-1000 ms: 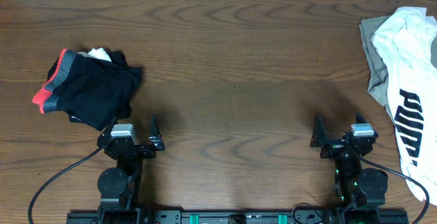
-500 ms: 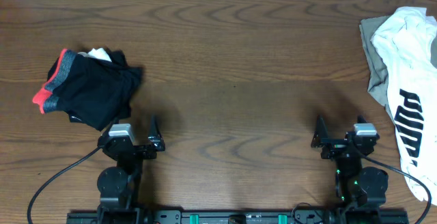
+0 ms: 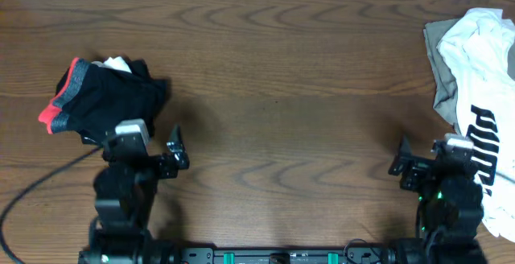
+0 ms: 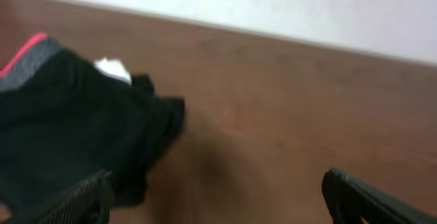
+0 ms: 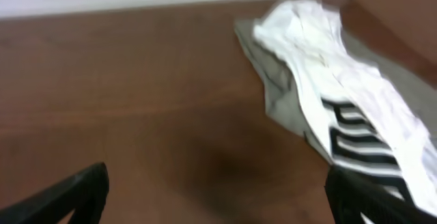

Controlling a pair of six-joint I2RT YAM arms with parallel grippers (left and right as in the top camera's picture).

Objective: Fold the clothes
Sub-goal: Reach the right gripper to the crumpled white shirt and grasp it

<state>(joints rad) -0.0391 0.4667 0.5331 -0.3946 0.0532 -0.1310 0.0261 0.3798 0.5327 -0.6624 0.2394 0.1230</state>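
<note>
We log both released, empty — left hand [image 4: 215, 183] near black garment [image 3: 100, 99], right hand [image 5: 215, 176] near crumpled white T-shirt [image 3: 475, 95] at table [image 3: 282, 55] edge.

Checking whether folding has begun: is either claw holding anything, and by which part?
Nothing is held: the left claw and the right claw both stand open, with no cloth in either.

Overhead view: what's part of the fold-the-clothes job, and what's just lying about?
For the job:
- white T-shirt with black block lettering, crumpled at far right
- black garment with a red and grey band, bunched at left

Lying about:
- grey-green cloth partly under the T-shirt
</note>
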